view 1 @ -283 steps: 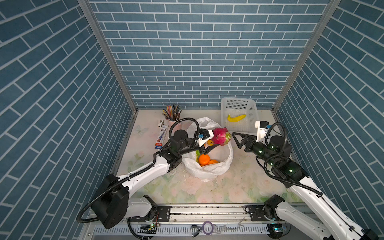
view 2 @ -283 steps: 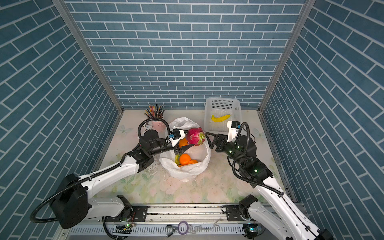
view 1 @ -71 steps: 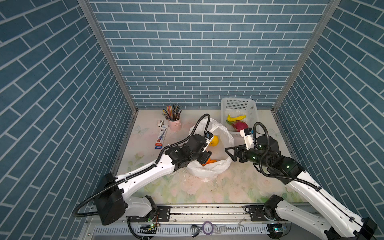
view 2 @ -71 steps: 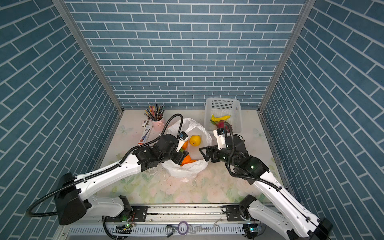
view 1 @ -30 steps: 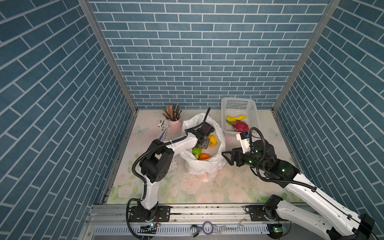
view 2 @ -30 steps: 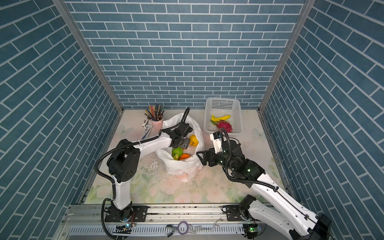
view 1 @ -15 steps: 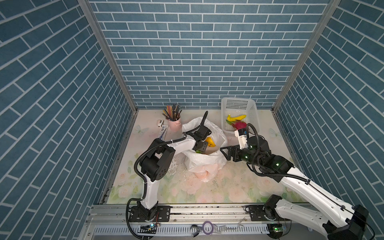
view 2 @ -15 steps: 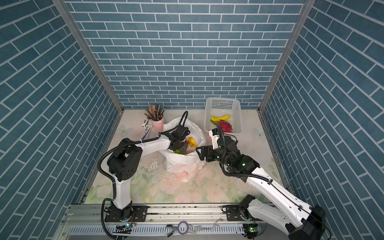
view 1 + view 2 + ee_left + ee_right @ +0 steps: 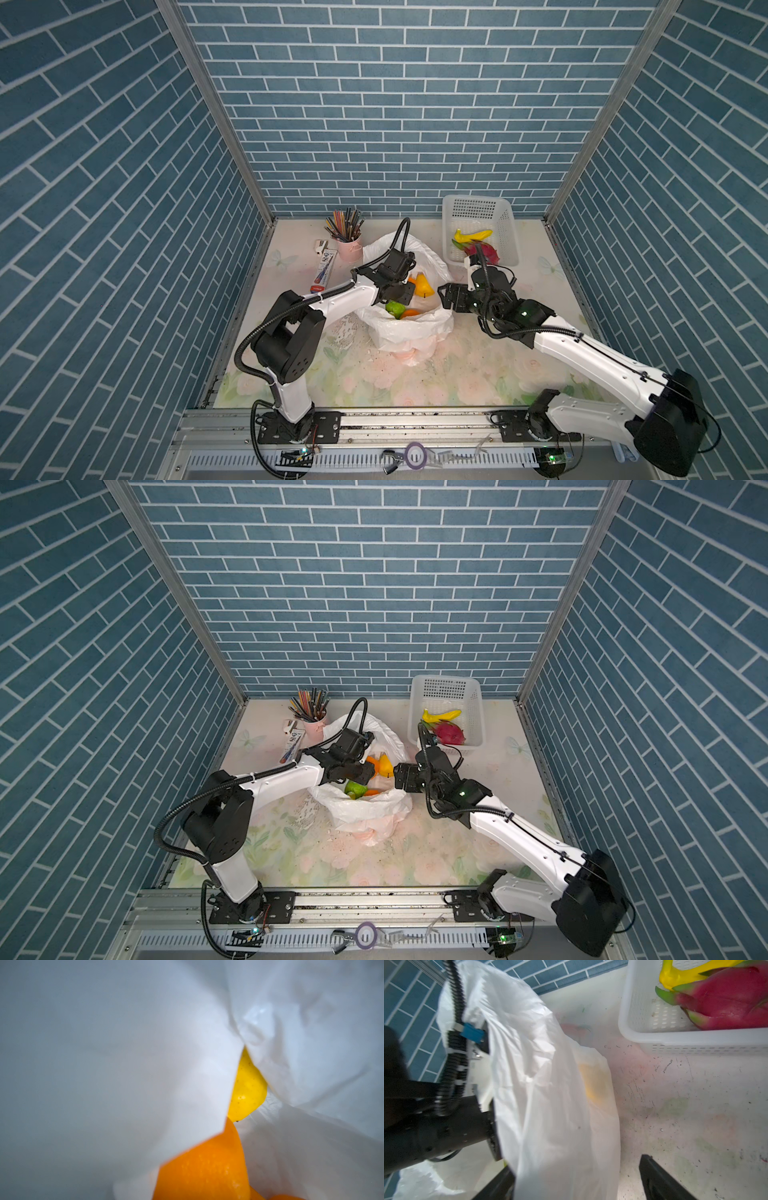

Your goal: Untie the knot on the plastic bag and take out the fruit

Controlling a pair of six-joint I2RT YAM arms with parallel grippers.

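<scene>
The white plastic bag (image 9: pixel 409 332) lies open on the table in both top views; the knot does not show. My left gripper (image 9: pixel 406 286) reaches into the bag's mouth and is shut on an orange (image 9: pixel 207 1167), its jaws hidden by plastic. Just beyond it sits a yellow apple (image 9: pixel 424 284) (image 9: pixel 248 1088). A green fruit (image 9: pixel 353 788) and another orange (image 9: pixel 411 312) lie deeper in the bag. My right gripper (image 9: pixel 571 1180) stands open at the bag's right side (image 9: pixel 446 297), with the bag's wall between its black fingers (image 9: pixel 656 1178).
A white perforated basket (image 9: pixel 509 232) at the back right holds a yellow banana (image 9: pixel 471 235) and a pink dragon fruit (image 9: pixel 726 1001). A pink cup of pencils (image 9: pixel 347 243) and a flat box (image 9: pixel 323 272) stand back left of the bag.
My left gripper's jaws have narrowed inside the bag. The bag has slumped lower toward the front. My right gripper has moved lower along the bag's right side, still open.
</scene>
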